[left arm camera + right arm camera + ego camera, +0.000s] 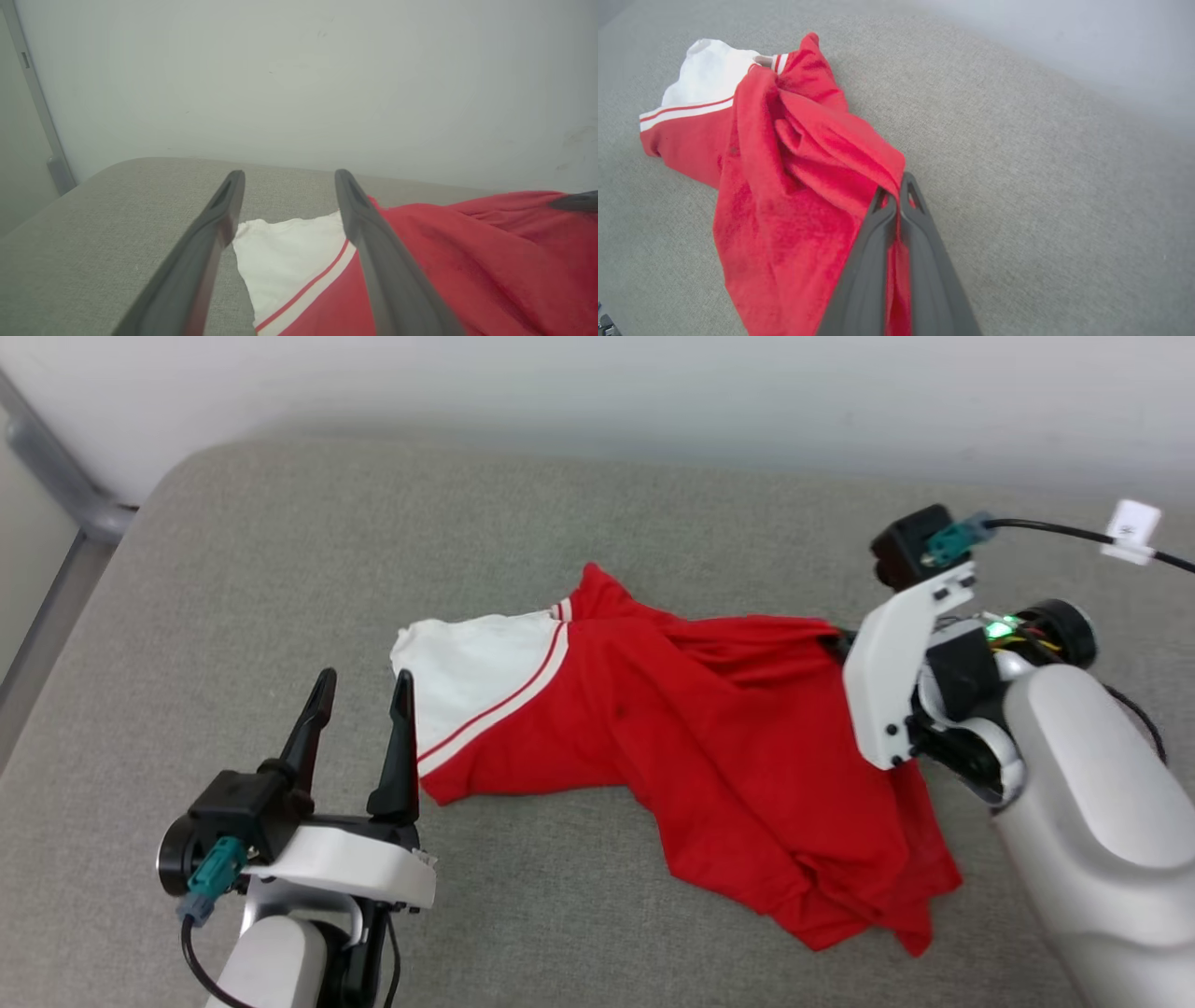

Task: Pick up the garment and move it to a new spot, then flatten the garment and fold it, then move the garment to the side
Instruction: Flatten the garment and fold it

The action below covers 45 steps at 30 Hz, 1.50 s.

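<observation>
Grey cushion [233, 569], white wall [653, 383] behind, shirt [709, 737] bunched mid-cushion. My right end effector [896, 192] is clamped on a red edge, probably to drag it. My left end effector [364, 683] sits spread beside the sleeve [467, 663], ready to help.

No text, number or brand can be read. A small white tag [1132, 529] sits on the black cable [1046, 528], up and to the right of the garment [728, 728] in the head view. It bears a faint dark mark that is too small and blurred to make out.
</observation>
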### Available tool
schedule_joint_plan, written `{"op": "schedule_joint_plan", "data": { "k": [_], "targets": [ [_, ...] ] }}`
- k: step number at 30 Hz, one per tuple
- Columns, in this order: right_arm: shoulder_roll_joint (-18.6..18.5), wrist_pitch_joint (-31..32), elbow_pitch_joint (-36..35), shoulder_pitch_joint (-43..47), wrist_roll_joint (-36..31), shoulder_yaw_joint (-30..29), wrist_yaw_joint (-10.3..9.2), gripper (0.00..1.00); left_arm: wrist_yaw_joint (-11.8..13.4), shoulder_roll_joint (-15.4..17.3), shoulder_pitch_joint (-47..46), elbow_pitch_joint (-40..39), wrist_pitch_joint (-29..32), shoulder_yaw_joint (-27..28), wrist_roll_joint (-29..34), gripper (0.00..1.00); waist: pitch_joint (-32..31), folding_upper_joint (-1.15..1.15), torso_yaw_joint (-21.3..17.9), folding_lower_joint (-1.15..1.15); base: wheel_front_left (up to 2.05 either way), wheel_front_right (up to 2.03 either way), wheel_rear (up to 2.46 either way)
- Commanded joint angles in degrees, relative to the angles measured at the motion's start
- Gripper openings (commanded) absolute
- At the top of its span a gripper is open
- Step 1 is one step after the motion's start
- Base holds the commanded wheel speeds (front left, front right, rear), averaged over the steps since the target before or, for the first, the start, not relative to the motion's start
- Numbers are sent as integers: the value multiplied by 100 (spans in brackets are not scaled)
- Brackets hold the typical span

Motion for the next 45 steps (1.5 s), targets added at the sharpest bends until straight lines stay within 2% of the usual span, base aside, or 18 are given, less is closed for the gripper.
{"op": "schedule_joint_plan", "data": {
  "k": [1,7,10,14,19,24,25,26,29,40,45],
  "targets": [
    [-78,-72,-183,247,-27,-113,-4,0,25,17,115,27,-14,25,52,100,-227,0,-170,0,0,0,0],
    [-200,-18,-1276,1512,-309,-1069,-4,0,105,59,398,66,8,15,66,100,-575,0,-348,0,0,0,0],
    [-12,142,-1839,2431,-506,-1640,-4,0,138,65,542,75,60,5,32,100,-704,0,-406,0,0,0,0],
    [469,334,-2445,3668,-694,-2260,-4,0,188,78,719,63,135,-6,-3,100,-815,0,-449,0,0,0,0],
    [877,441,-2548,4868,-651,-2502,-4,0,213,100,887,78,231,-46,-23,100,-929,0,-472,0,0,0,0],
    [978,315,-2342,5530,-443,-2489,-3,1,228,119,1013,80,310,-113,-32,100,-1041,0,-472,0,0,0,0],
    [981,242,-2316,5592,-334,-2443,-3,29,229,124,1038,70,315,-122,-35,100,-1051,0,-478,0,0,0,0],
    [984,112,-2321,5621,-296,-2416,-3,99,227,130,1057,67,329,-132,-38,100,-1057,0,-486,0,0,0,0],
    [976,-211,-2337,5604,-223,-2411,-3,100,237,135,1084,51,352,-149,-41,100,-1068,0,-509,0,0,0,0],
    [978,-2731,-2317,4962,-712,-2775,-3,100,275,187,1082,-9,457,-200,-59,100,-1094,0,-588,0,0,0,0],
    [978,-3630,-2271,4645,-1049,-2740,-3,100,266,204,960,13,486,-227,-76,100,-1070,0,-572,0,0,0,0]
  ]
}}
